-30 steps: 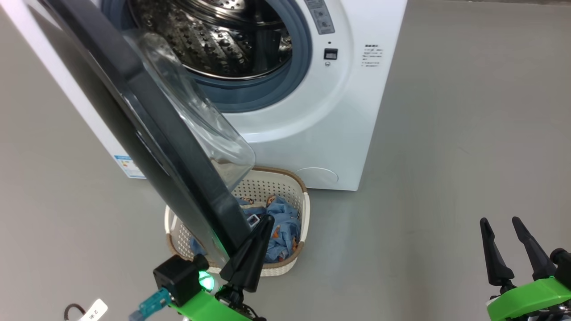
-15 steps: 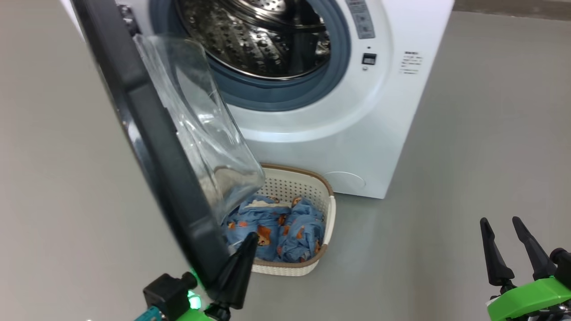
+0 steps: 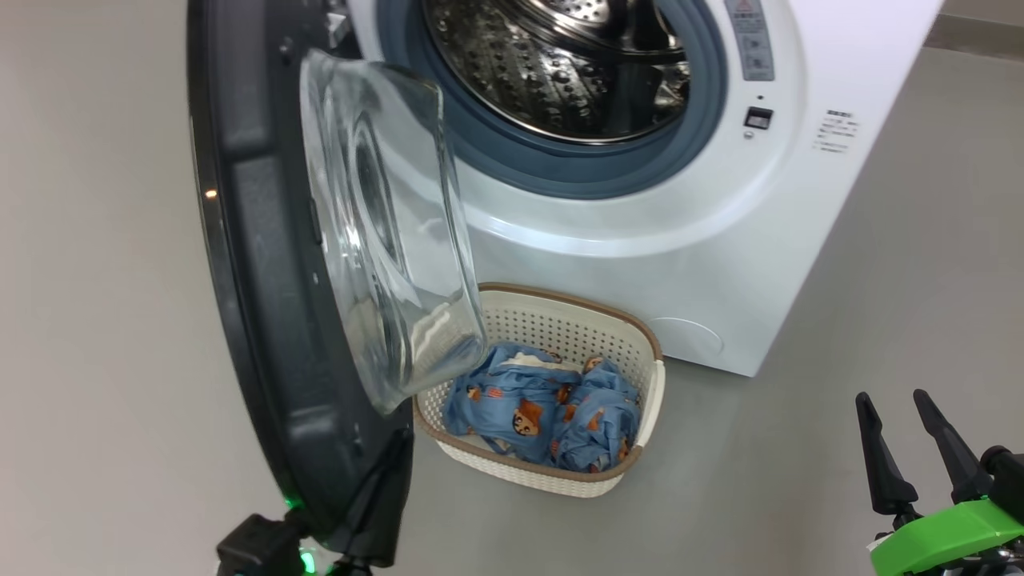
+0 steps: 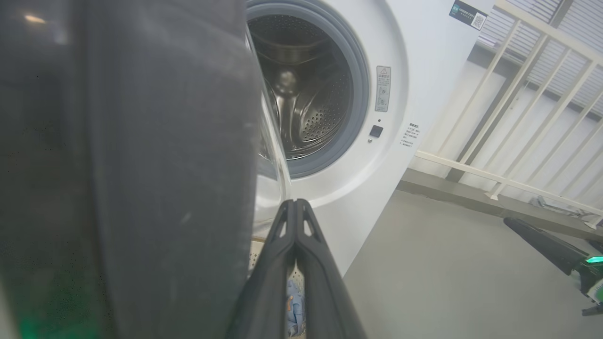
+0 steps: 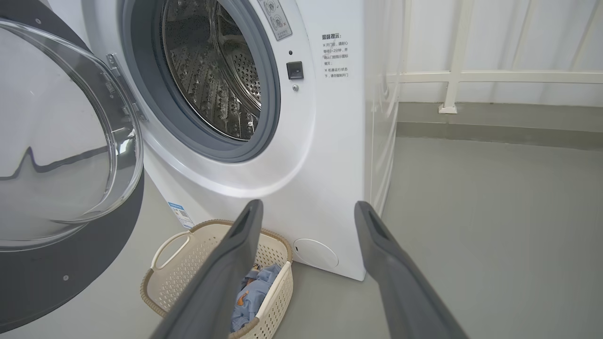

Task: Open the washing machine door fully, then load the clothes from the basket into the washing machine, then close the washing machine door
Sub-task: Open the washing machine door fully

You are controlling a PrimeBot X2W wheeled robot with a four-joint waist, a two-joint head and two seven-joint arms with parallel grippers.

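Observation:
The washing machine (image 3: pixel 720 264) stands open, its steel drum (image 3: pixel 576 72) bare. The washing machine door (image 3: pixel 248 304), black rim with a bulging glass bowl (image 3: pixel 384 240), hangs swung out to the left. My left gripper (image 3: pixel 398 448) is shut, its fingers lying against the inner face of the door's lower rim; in the left wrist view its tips (image 4: pixel 295 203) meet beside the door (image 4: pixel 165 165). The basket (image 3: pixel 640 336) sits on the floor before the machine, holding the blue bear-print clothes (image 3: pixel 544 408). My right gripper (image 3: pixel 890 396) is open and empty at the lower right, well to the right of the basket (image 5: pixel 207 254).
Grey floor (image 3: pixel 880 304) spreads to the right of the machine. A white railing (image 5: pixel 452 75) on a raised grey kerb (image 5: pixel 494 122) runs behind and to the right. The right arm's dark finger (image 4: pixel 541 245) shows in the left wrist view.
The door has swung further open to the left, with my shut left gripper staying against its lower rim. The head camera has shifted, bringing the basket more into view. The right gripper has also moved.

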